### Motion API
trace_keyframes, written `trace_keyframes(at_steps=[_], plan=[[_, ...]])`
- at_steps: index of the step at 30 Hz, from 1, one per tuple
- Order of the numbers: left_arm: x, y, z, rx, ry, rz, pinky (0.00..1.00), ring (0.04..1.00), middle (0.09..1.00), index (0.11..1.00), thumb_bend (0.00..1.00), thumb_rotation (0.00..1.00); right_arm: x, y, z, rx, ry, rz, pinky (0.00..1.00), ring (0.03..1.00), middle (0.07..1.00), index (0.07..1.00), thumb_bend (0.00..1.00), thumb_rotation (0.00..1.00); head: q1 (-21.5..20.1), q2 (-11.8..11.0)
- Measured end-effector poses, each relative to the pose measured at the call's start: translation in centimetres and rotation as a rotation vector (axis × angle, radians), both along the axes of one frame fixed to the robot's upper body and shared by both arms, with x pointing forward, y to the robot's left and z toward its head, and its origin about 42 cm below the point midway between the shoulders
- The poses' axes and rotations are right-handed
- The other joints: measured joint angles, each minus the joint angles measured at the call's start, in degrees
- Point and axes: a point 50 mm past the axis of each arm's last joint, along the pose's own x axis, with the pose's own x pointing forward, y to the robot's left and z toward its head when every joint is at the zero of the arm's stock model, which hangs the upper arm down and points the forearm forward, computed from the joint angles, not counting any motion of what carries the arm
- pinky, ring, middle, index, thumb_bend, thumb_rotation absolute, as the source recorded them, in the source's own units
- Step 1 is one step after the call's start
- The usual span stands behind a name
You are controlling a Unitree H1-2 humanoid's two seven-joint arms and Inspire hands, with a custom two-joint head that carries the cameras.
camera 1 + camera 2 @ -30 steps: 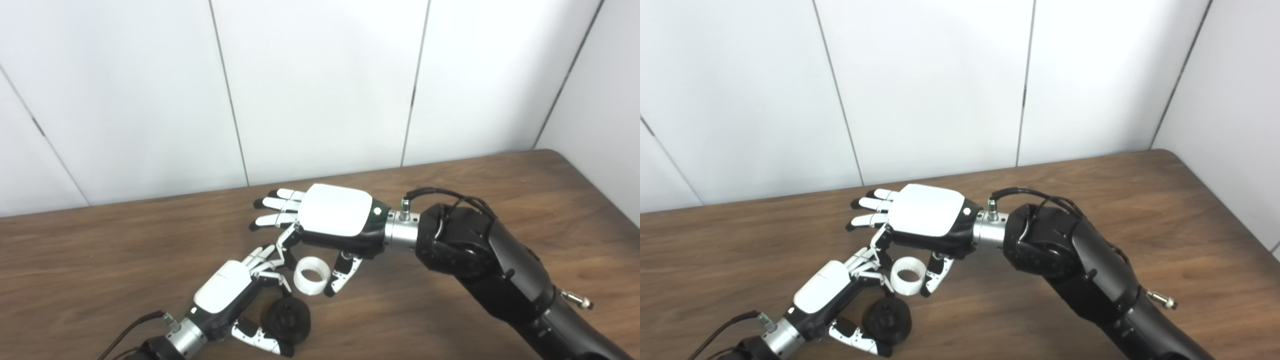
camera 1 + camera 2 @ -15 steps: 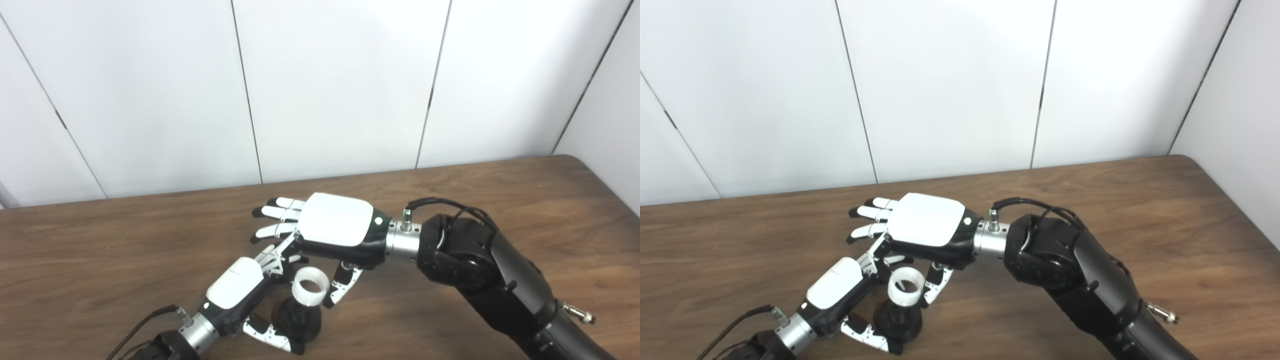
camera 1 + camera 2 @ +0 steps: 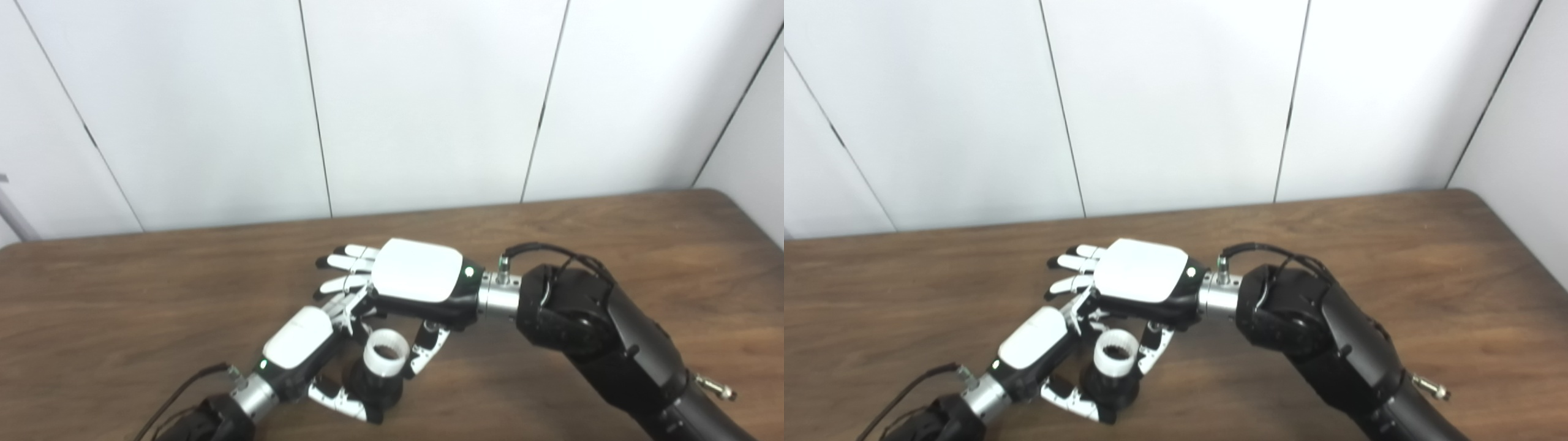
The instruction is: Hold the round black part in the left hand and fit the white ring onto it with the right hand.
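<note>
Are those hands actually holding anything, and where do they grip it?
The left hand grips the black part around its sides. The right hand pinches the white ring by its outer wall, over the part.

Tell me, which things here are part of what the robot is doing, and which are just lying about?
In the job:
- round black part, held in the left hand
- white ring, sitting on top of it, gripped by the right hand

Just there:
- wooden table
- white wall panels
</note>
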Motion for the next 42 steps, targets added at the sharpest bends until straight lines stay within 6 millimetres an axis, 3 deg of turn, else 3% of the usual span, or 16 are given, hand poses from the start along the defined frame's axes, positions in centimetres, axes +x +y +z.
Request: trace_keyframes(at_steps=[42], plan=[[-1.1,-1.3,1.0,0.038,0.026,-0.004,1.00,1.000,0.873,0.482,0.52,0.06,1.0,-0.6,-3.0,-0.014,0.110,-0.029,1.00,1.000,0.894,0.479,0.53,0.14,2.90,2.99]])
